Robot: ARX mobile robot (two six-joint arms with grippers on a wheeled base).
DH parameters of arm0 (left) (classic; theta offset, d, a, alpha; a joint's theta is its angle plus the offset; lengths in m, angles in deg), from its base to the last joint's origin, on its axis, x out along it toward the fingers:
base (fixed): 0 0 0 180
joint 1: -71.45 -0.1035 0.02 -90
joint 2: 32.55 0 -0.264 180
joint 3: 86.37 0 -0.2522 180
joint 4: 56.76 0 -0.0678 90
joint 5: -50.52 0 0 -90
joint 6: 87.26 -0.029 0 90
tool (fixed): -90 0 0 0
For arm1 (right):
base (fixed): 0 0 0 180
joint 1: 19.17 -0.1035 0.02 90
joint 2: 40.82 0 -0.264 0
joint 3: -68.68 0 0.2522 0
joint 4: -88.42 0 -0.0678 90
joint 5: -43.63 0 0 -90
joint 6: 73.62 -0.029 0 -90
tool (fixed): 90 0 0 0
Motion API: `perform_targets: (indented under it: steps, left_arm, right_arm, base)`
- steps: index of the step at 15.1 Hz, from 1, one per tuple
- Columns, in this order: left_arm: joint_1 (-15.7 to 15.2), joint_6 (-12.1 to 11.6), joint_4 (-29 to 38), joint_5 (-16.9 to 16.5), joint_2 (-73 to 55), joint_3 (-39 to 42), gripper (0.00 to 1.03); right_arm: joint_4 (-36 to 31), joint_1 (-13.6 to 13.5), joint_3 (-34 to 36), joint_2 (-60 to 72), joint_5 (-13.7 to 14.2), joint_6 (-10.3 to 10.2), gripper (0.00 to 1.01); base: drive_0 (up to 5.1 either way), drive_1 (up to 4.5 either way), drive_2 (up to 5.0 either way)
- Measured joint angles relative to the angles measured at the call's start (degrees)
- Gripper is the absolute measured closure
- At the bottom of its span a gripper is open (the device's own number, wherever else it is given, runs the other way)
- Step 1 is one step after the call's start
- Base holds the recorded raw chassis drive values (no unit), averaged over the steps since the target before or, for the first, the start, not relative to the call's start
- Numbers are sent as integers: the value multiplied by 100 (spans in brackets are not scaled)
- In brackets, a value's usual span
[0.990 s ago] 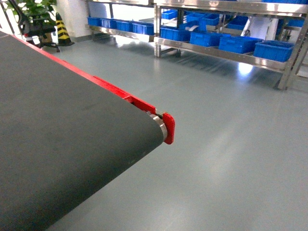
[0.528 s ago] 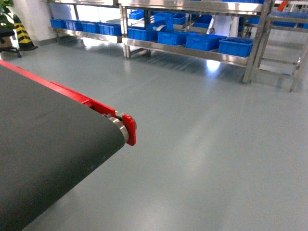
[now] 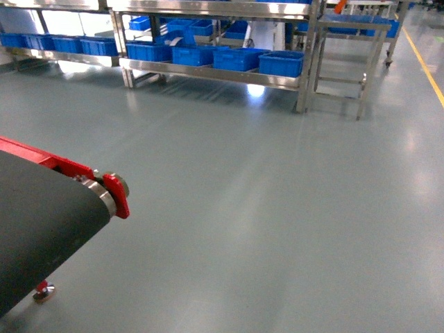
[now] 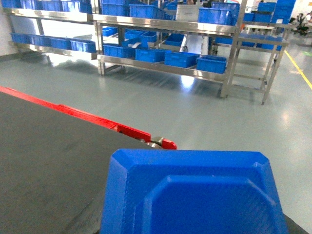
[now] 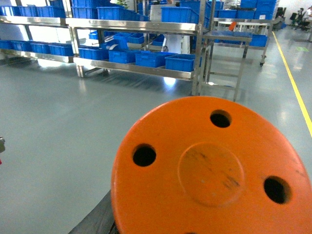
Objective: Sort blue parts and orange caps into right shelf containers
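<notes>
Head view: no arms visible. Blue part [image 4: 192, 192] fills left wrist view, orange cap [image 5: 212, 170] right — likely carried toward crates [image 3: 239, 59] at 12 o'clock; fingers' state cannot tell.

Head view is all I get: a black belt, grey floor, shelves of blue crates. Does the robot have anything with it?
Observer: Yes. The left wrist view has a blue part right up against the lens, with the black belt behind it.
Operator: And the other arm?
Observer: Its view is filled by an orange cap, a round face with dark holes in it.
Operator: Can you see a claw gripping either one?
Observer: No. Neither claw shows fully in any view.
</notes>
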Motion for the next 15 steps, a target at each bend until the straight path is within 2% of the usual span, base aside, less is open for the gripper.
perform_targets:
  steps: [15]
  left_arm:
    - [0, 0, 0, 2, 0, 0, 61]
  right_arm:
    - [0, 0, 0, 0, 0, 0, 56]
  base:
    - [-171, -171, -171]
